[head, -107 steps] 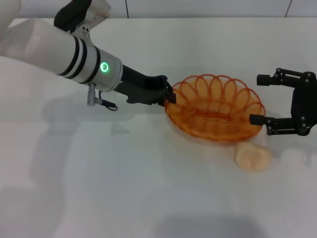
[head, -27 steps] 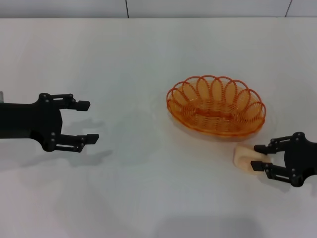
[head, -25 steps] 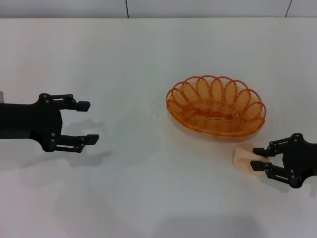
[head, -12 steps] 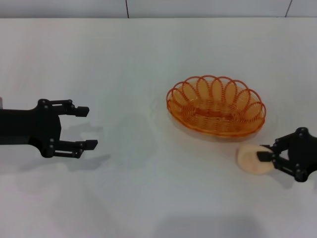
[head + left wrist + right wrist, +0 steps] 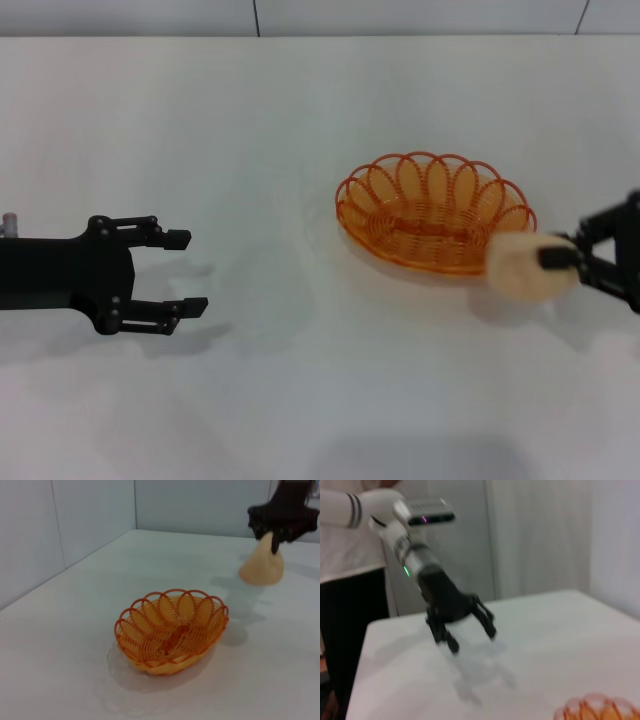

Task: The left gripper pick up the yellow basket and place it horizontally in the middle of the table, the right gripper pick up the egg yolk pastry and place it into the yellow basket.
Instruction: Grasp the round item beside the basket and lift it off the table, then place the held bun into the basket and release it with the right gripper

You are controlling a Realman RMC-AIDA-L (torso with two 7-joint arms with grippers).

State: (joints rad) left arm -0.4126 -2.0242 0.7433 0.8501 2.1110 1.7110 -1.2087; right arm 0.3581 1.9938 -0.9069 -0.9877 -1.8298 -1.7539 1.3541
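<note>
The yellow basket (image 5: 435, 225) sits upright on the white table (image 5: 300, 120), right of centre; it also shows in the left wrist view (image 5: 171, 630). My right gripper (image 5: 560, 260) is shut on the egg yolk pastry (image 5: 528, 267) and holds it above the table, right beside the basket's right end. In the left wrist view the pastry (image 5: 262, 565) hangs from that gripper (image 5: 274, 532) beyond the basket. My left gripper (image 5: 178, 272) is open and empty at the left, far from the basket; it also shows in the right wrist view (image 5: 465, 627).
A wall (image 5: 60, 530) runs along the table's far edge. A person in white (image 5: 350, 540) stands behind the table in the right wrist view.
My right gripper closed on the pastry, lifted it off the table and carried it up to the basket's right end. My left gripper let go of the basket earlier and drew back to the left.
</note>
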